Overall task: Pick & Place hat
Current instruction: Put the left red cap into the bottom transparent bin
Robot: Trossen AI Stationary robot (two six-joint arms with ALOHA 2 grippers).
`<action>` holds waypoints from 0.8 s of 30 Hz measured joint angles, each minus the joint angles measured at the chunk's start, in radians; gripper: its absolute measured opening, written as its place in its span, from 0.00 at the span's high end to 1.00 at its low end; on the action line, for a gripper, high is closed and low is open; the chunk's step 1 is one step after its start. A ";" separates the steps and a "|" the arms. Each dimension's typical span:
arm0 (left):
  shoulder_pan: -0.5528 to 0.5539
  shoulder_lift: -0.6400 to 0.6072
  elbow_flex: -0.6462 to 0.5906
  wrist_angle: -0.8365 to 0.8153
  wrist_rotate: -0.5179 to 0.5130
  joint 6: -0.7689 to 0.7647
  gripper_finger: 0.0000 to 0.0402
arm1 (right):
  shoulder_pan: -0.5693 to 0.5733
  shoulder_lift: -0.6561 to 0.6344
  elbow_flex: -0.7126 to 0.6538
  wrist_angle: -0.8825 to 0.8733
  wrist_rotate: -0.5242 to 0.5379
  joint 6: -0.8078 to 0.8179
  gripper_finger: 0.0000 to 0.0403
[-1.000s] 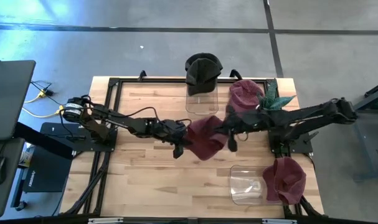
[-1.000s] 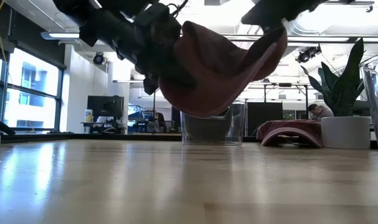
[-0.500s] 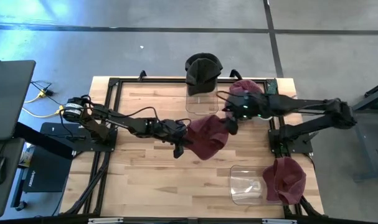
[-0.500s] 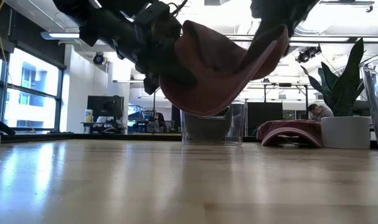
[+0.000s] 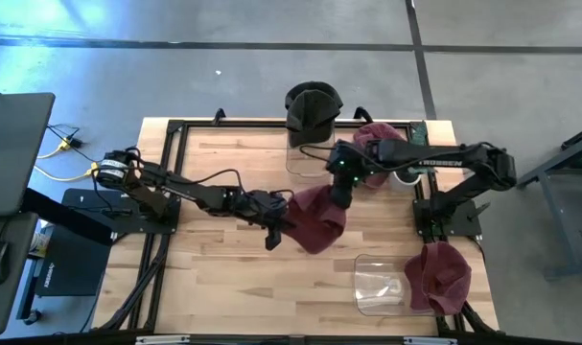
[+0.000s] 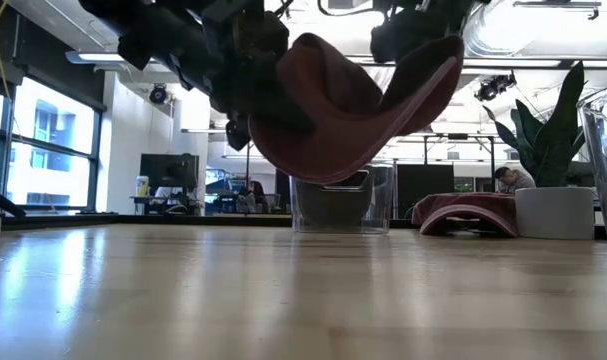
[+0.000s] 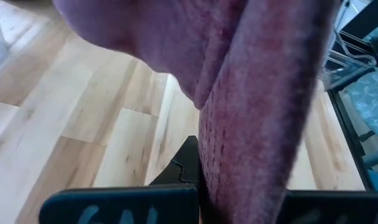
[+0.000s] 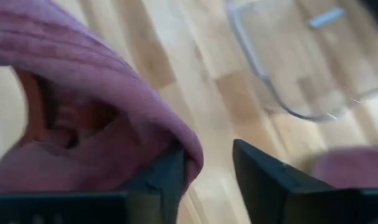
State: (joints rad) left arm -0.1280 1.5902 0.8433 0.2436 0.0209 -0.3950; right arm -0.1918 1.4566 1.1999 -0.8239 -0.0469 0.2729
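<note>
A maroon hat (image 5: 314, 218) hangs in the air above the middle of the wooden surface (image 5: 223, 278), clear of the boards, as the low view shows it well above them. The left hand (image 5: 277, 222) is closed on the hat's edge on the side away from the plant; in the left wrist view the fabric (image 7: 263, 112) runs down between its dark fingers (image 7: 120, 204). The right hand (image 5: 340, 191) is at the hat's opposite edge, the side toward the clear stand that carries a black hat (image 5: 313, 103). In the right wrist view its fingers (image 8: 269, 180) stand apart with a gap between them, and the hat's rim (image 8: 114, 124) lies against the inner face of one finger; it is open and not clamping the cloth. The clear stand (image 5: 308, 158) sits just beyond the held hat, at the surface's far edge. Beside that stand, toward the right arm's base, a second maroon hat (image 5: 377, 144) lies near a potted plant (image 5: 420, 149). A third maroon hat (image 5: 439, 278) rests partly over another clear stand (image 5: 379, 285) at the near corner on the right arm's side. In the low view the held hat (image 6: 353, 110) sags like a bowl between the two hands, with the clear stand (image 6: 341, 205) behind it.
</note>
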 joint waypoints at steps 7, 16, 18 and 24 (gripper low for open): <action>-0.011 -0.001 0.000 0.000 0.000 -0.003 1.00 | 0.038 -0.036 0.114 -0.173 0.073 0.041 0.80; -0.012 -0.001 -0.001 0.000 0.014 -0.002 1.00 | 0.075 -0.044 0.127 -0.159 -0.038 -0.017 0.53; -0.012 -0.001 -0.001 0.000 0.018 -0.002 1.00 | 0.074 -0.044 0.106 -0.136 -0.053 -0.020 0.44; -0.012 -0.001 -0.001 0.000 0.017 -0.002 1.00 | 0.048 -0.044 -0.030 -0.004 -0.130 -0.019 0.36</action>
State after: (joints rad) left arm -0.1398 1.5890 0.8421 0.2436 0.0383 -0.3969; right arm -0.1443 1.4124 1.1699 -0.8283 -0.1771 0.2536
